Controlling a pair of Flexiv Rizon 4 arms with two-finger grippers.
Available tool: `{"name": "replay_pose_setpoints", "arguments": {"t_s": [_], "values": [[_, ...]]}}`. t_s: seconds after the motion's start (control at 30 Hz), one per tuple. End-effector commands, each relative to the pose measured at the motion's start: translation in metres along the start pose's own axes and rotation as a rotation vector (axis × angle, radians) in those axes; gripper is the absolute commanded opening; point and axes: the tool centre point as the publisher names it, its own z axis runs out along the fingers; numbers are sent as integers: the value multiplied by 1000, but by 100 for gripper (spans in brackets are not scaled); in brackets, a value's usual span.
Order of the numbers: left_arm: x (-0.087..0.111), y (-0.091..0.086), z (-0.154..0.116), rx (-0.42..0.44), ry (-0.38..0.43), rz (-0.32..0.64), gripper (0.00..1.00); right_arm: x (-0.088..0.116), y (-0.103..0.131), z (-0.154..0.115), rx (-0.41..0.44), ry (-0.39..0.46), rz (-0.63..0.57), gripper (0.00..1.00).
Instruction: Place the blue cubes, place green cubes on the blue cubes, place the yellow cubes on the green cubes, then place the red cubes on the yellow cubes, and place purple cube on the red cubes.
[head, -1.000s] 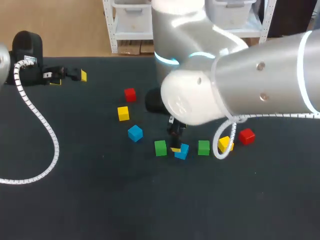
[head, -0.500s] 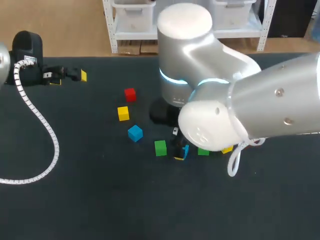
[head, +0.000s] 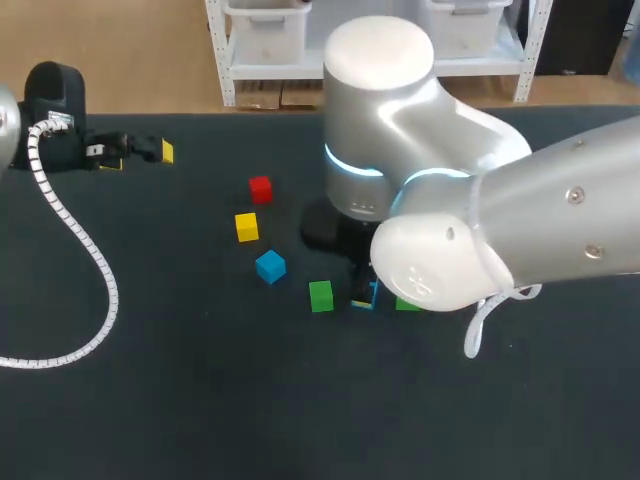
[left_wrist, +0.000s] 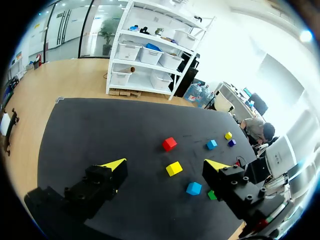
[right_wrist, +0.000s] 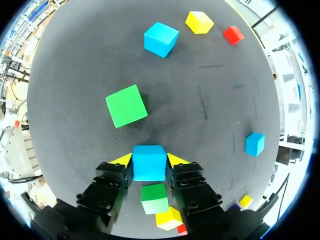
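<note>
My right gripper (right_wrist: 149, 160) is low on the table with its yellow-tipped fingers (right_wrist: 122, 160) pressed against both sides of a blue cube (right_wrist: 149, 163), shut on it. In the head view that blue cube (head: 365, 296) peeks out under the right arm, between two green cubes (head: 320, 295) (head: 407, 303). A second blue cube (head: 270, 266), a yellow cube (head: 246, 227) and a red cube (head: 260, 188) lie to the left. A small purple cube (left_wrist: 232, 142) lies far off. My left gripper (head: 140, 150) stands open at the table's far left edge, holding nothing.
My right arm's bulky elbow (head: 430, 262) covers the table's middle right and hides cubes there. Under the right wrist lie a green cube (right_wrist: 154, 198) and a yellow cube (right_wrist: 169, 218). A third blue cube (right_wrist: 254, 144) sits apart. A white cable (head: 95, 270) loops over the left side.
The right arm has swung down and forward over the cubes, hiding the yellow and red ones at right. Its fingers have closed in on the blue cube. The left arm is still.
</note>
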Motion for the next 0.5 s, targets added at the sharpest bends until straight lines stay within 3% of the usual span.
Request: {"name": "replay_pose_setpoints", "arguments": {"t_s": [0.03, 0.1, 0.2, 0.37, 0.5], "values": [[2, 3, 0, 12, -7, 3, 100, 6, -1, -6, 1, -37, -28, 33], [2, 3, 0, 12, -7, 3, 100, 6, -6, -13, 29, -27, -64, 30], [2, 3, 0, 12, -7, 3, 100, 7, -17, -28, -5, -89, -141, 32], [2, 3, 0, 12, -7, 3, 100, 11, -40, -40, -21, -84, -186, 32], [2, 3, 0, 12, -7, 3, 100, 3, -49, -44, -44, -90, -252, 33]]}}
